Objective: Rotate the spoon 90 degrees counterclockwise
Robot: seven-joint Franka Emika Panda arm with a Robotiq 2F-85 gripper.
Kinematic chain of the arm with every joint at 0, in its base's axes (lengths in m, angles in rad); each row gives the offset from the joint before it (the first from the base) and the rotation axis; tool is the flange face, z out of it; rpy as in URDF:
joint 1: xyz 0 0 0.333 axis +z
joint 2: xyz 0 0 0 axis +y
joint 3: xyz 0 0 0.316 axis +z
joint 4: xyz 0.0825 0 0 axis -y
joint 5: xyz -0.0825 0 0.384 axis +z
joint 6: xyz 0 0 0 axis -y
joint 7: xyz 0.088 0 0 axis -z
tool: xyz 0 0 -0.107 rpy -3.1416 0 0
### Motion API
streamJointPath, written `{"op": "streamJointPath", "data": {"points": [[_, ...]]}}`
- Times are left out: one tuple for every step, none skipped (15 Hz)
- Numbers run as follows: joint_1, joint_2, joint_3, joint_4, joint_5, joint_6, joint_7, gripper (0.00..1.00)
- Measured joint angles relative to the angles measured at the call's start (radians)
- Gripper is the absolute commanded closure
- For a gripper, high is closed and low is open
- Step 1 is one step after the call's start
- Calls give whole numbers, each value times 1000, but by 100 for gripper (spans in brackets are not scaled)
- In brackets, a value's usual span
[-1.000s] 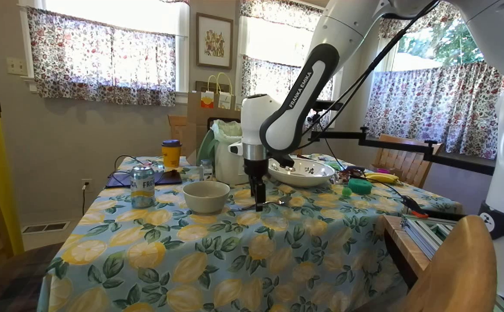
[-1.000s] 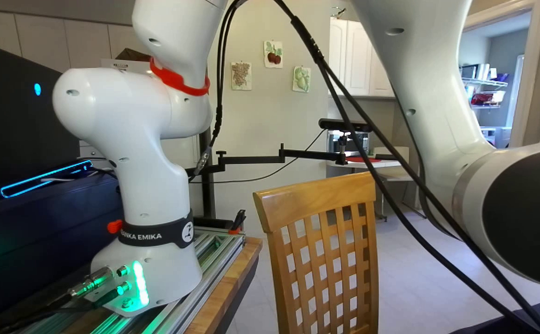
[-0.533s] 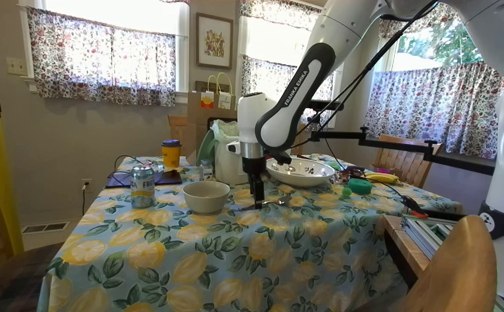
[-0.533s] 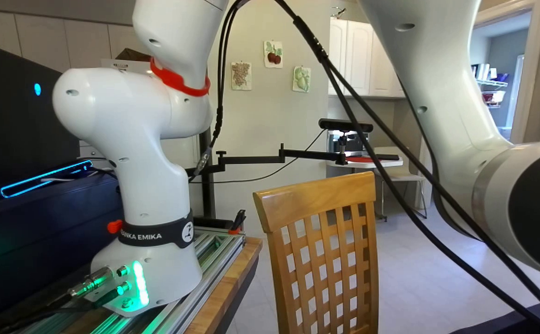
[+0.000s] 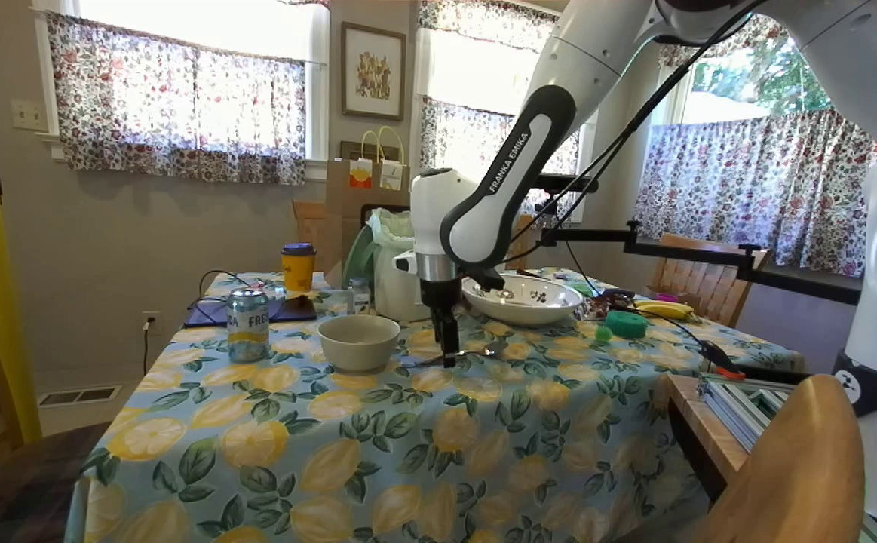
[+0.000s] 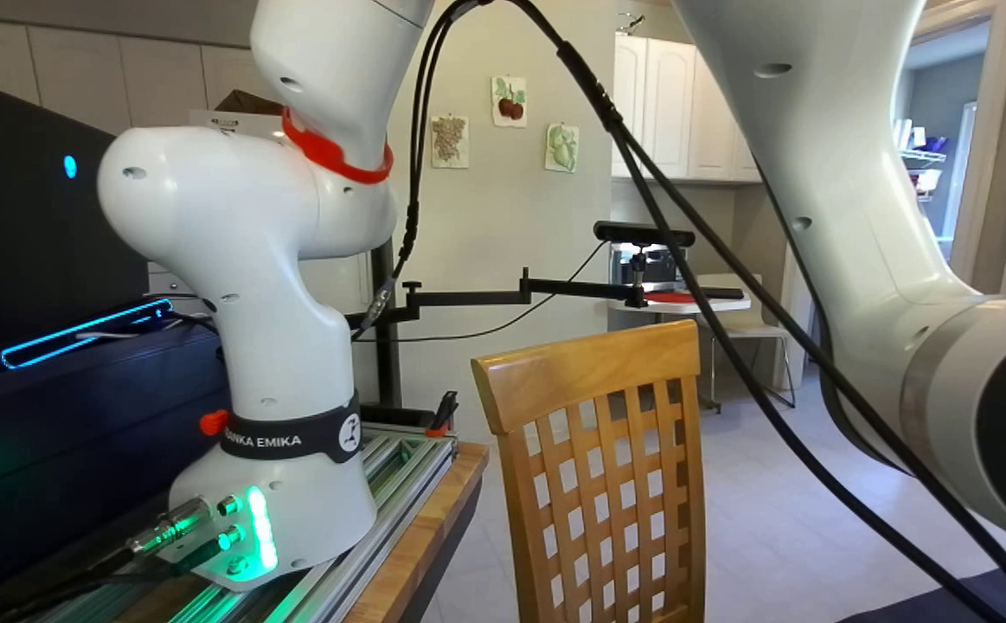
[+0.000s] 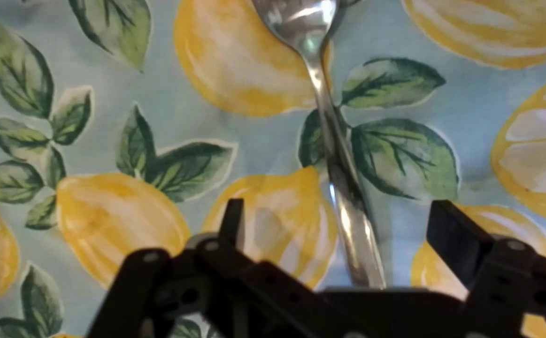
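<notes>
The silvery spoon [image 5: 494, 349] lies on the lemon-print tablecloth, its bowl end right and its handle pointing left in an exterior view. In the wrist view the spoon [image 7: 333, 136] runs from its bowl end, cut off at the top edge, down to its handle end. My gripper [image 5: 444, 353] is pointed down over the handle. In the wrist view the open gripper [image 7: 336, 217] has one finger on each side of the handle, with gaps on both sides. Neither finger touches the spoon there. The handle's tip lies close to the dark gripper body, which may hide a bit of it.
A greyish-white bowl [image 5: 359, 348] stands left of the gripper, with a drink can [image 5: 248, 328] further left. A wide white patterned dish [image 5: 525, 305] and a lined white bin [image 5: 397, 283] stand behind. A green round item [image 5: 626, 325] and bananas [image 5: 664, 309] are to the right.
The arm has shifted slightly left in an exterior view, and the gripper has dipped a little over the last half second. The spoon has not moved.
</notes>
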State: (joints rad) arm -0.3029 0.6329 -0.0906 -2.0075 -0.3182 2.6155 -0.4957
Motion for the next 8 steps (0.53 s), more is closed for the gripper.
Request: {"op": "streamJointPath", "data": {"points": [[0,3,0,3,0,0,-1,32],[0,5,0,4,0,0,-2,42],[0,6,0,5,0,0,-3,49],[0,6,1,5,0,0,-4,58],[0,5,3,5,0,-1,-5,64],[0,5,5,5,0,-1,-5,73],[0,5,6,5,0,-1,-5,79],[0,5,8,5,0,-1,-5,86]]}}
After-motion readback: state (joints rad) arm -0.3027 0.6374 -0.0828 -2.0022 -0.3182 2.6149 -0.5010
